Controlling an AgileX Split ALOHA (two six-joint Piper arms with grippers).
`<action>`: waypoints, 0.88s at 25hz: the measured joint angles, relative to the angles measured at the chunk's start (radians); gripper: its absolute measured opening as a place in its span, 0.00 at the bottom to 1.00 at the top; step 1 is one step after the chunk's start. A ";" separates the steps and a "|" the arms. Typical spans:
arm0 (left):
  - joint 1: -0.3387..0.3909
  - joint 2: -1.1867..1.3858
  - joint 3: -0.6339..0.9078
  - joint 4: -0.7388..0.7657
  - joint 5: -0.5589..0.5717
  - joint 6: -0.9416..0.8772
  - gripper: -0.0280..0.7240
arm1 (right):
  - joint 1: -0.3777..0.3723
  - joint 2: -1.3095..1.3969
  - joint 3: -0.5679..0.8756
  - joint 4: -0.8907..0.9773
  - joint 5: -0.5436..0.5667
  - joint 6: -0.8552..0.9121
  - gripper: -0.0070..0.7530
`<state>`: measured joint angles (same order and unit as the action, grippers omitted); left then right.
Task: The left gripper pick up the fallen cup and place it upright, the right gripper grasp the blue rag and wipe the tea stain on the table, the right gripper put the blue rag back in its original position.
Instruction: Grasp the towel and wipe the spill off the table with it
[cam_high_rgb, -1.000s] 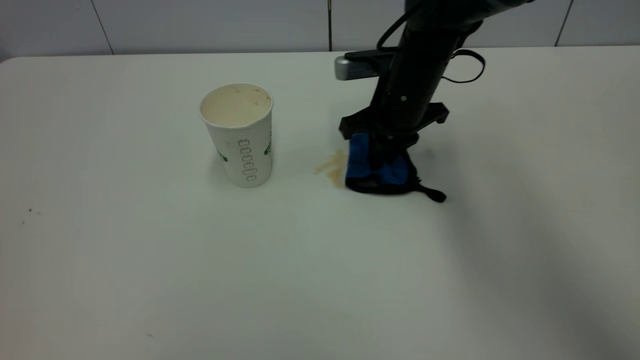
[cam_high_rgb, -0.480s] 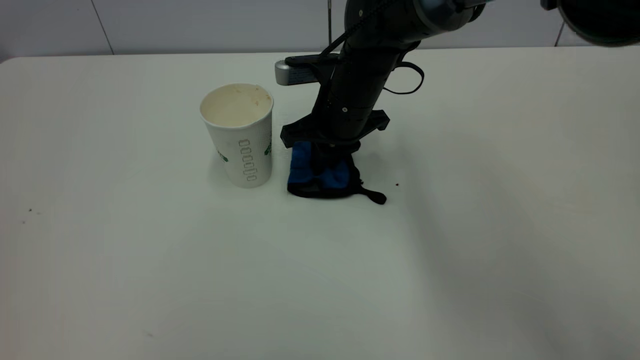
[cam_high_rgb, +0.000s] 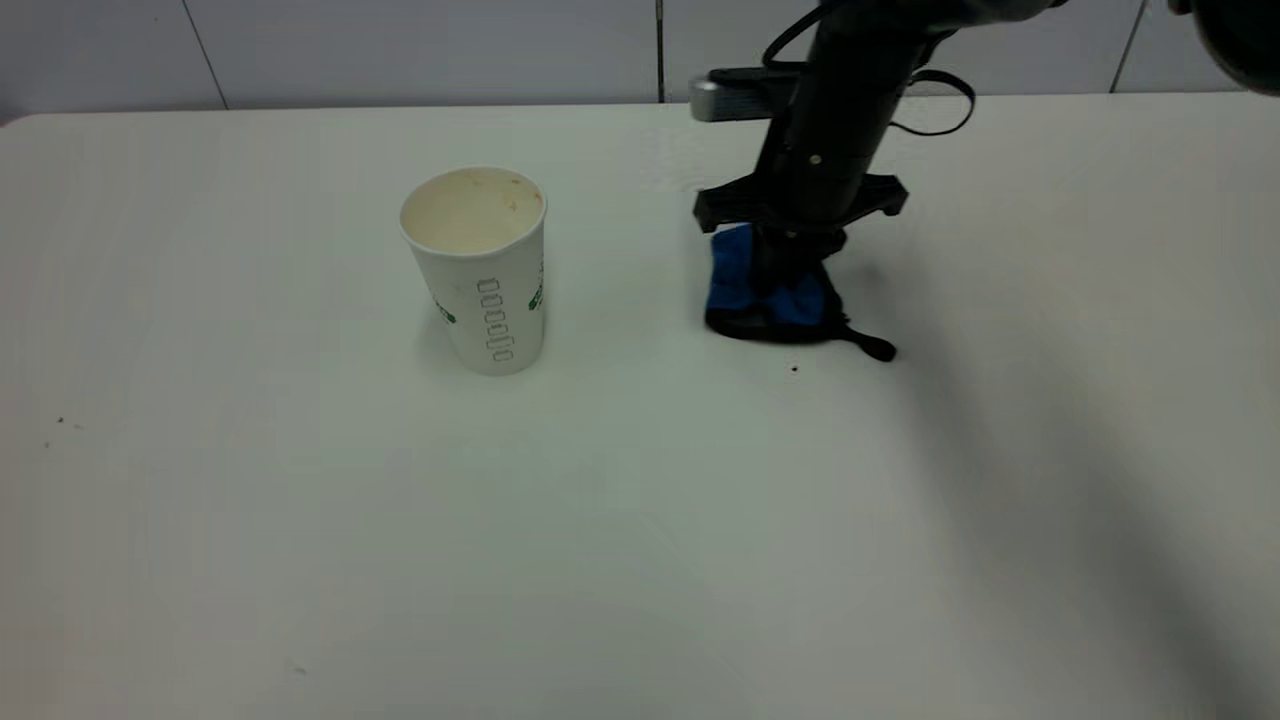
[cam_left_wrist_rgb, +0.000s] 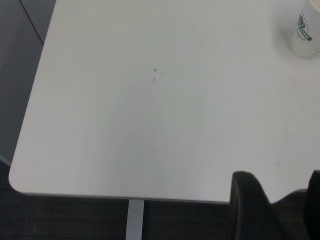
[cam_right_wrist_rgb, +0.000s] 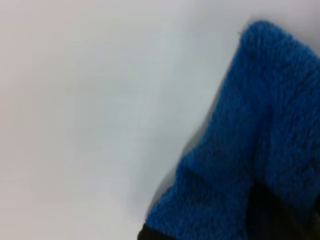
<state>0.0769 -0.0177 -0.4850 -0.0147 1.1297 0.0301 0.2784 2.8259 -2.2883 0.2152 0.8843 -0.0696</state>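
The cup (cam_high_rgb: 480, 270) stands upright on the table (cam_high_rgb: 300, 560), its cream inside showing; it also shows in the left wrist view (cam_left_wrist_rgb: 306, 35). My right gripper (cam_high_rgb: 785, 270) points down to the right of the cup, shut on the blue rag (cam_high_rgb: 735, 285), and presses it on the table. The rag's black tab (cam_high_rgb: 870, 346) trails to the right. The rag fills the right side of the right wrist view (cam_right_wrist_rgb: 250, 150). No tea stain shows on the table. My left gripper (cam_left_wrist_rgb: 279, 175) is open and empty by the table's edge, far from the cup, out of the exterior view.
A tiny dark speck (cam_high_rgb: 795, 369) lies just in front of the rag. A few small specks (cam_high_rgb: 58, 422) lie at the table's left. A tiled wall (cam_high_rgb: 400, 50) stands behind the table. The table's corner and edge (cam_left_wrist_rgb: 30, 185) show in the left wrist view.
My right gripper dragged the rag left over the tea stain to beside the cup, then back right and farther back. The stain no longer shows. The cup has not moved.
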 joint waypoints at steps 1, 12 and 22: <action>0.000 0.000 0.000 0.000 0.000 0.000 0.44 | -0.010 -0.001 -0.002 -0.005 0.026 0.000 0.09; 0.000 0.000 0.000 0.000 0.000 0.000 0.44 | -0.048 -0.002 -0.006 -0.035 0.235 -0.012 0.09; 0.000 0.000 0.000 0.000 0.000 0.001 0.44 | -0.252 -0.005 -0.006 -0.028 0.289 -0.036 0.09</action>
<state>0.0769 -0.0177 -0.4850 -0.0147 1.1297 0.0310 0.0266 2.8209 -2.2948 0.1873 1.1737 -0.1055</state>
